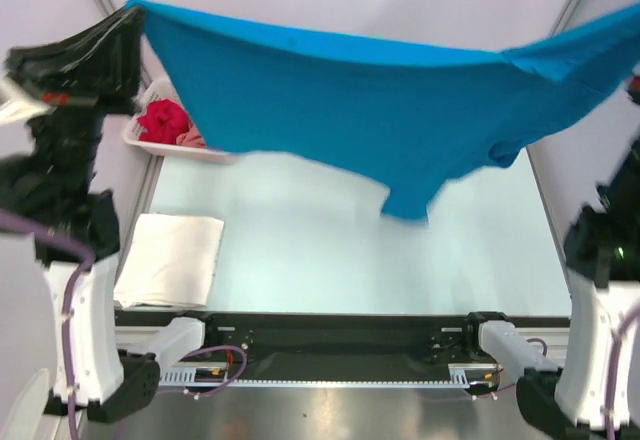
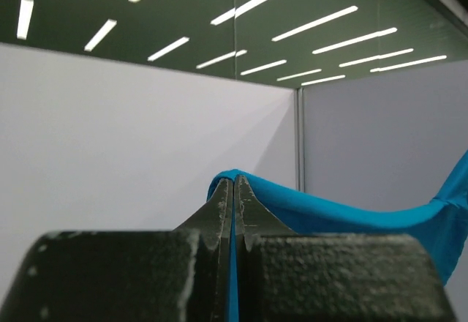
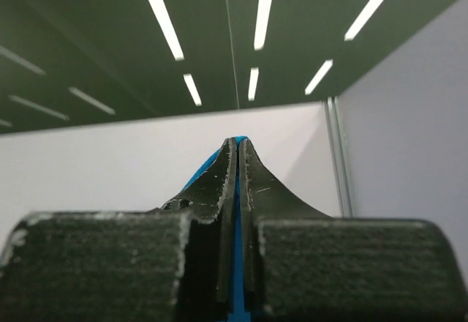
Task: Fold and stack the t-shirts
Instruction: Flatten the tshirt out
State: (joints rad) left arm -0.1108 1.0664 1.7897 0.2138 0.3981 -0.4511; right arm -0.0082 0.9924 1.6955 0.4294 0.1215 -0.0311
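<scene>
A bright blue t-shirt (image 1: 340,100) hangs stretched high above the table between my two grippers, with one sleeve dangling near the middle. My left gripper (image 1: 138,18) is shut on its left top corner, and the blue cloth (image 2: 336,212) runs off to the right from my left gripper (image 2: 235,183) in the left wrist view. My right gripper (image 3: 238,143) is shut on the right end, with a blue strip (image 3: 235,263) pinched between the fingers; it lies past the right edge of the top view. A folded white t-shirt (image 1: 172,258) lies at the table's left front. Crimson (image 1: 163,120) and pink (image 1: 192,140) shirts sit in the basket.
A white slotted basket (image 1: 150,142) stands at the table's far left, partly behind the hanging shirt. The pale table top (image 1: 330,250) stretches below the shirt. Grey partition walls enclose the back and sides. Both arm bases stand at the near edge.
</scene>
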